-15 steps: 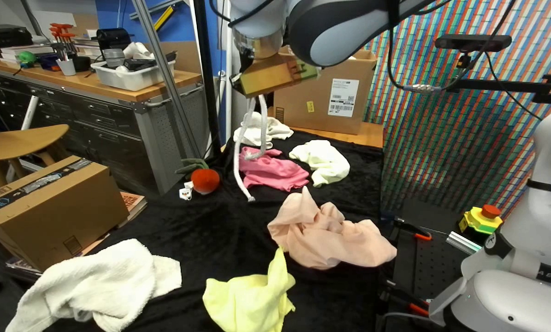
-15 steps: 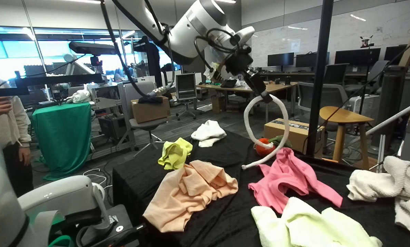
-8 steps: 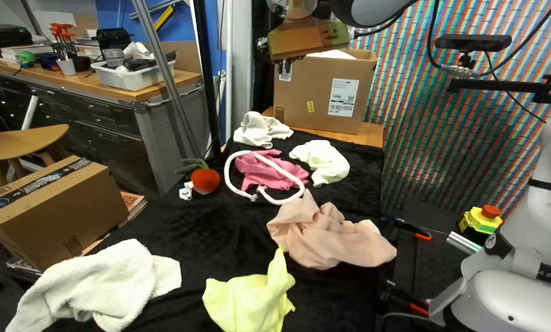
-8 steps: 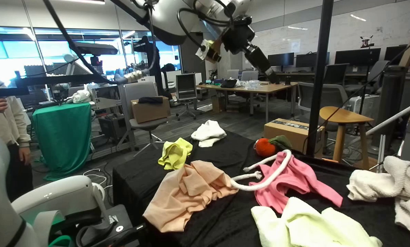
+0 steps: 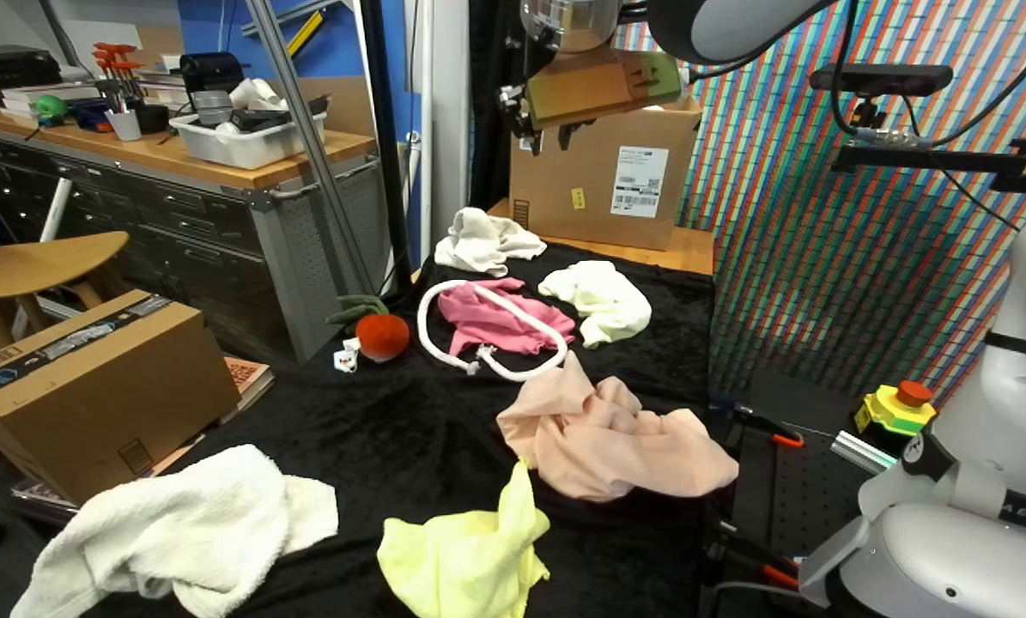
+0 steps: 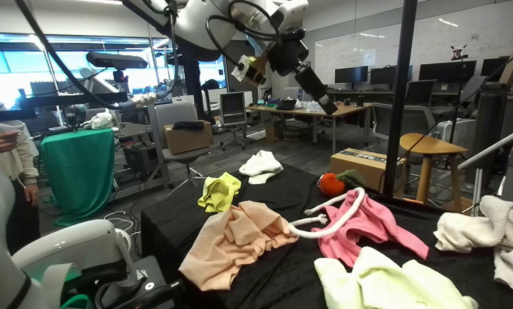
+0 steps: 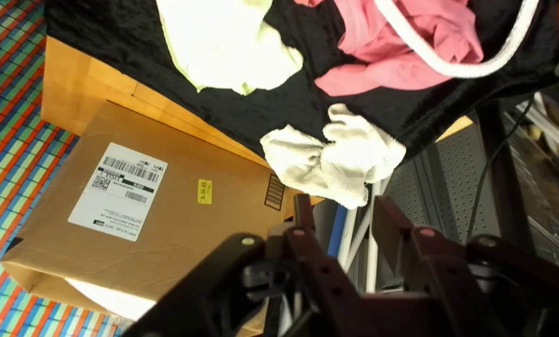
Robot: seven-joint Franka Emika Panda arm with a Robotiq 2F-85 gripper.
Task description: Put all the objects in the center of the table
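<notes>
In the wrist view my gripper [image 7: 343, 203] is open, its fingers apart with nothing between them; the white cloth [image 7: 335, 159] seen past their tips lies lower, on the table. Both exterior views show the gripper [image 5: 549, 142] high above the table's far part. The white cord [image 5: 519, 376] forms a loop across the pink cloth [image 5: 500, 322], its near bend against the peach cloth [image 5: 616, 438]. The red-orange ball [image 5: 382, 336] rests left of the cord. Around these lie a pale green cloth [image 5: 598, 300], a yellow-green cloth [image 5: 465, 558] and another white cloth [image 5: 195, 524] on the black table [image 5: 367, 438].
A large cardboard box [image 5: 594, 176] stands behind the table's far edge. Another box [image 5: 105, 390] is beyond the left edge. A dark upright post [image 6: 400, 98] rises by the ball's side of the table. The robot's base [image 5: 959, 549] stands at the right.
A second ago the cord hung from the gripper; it has dropped and now lies on the pink cloth. The gripper has drawn up and away, and its fingers have spread wider.
</notes>
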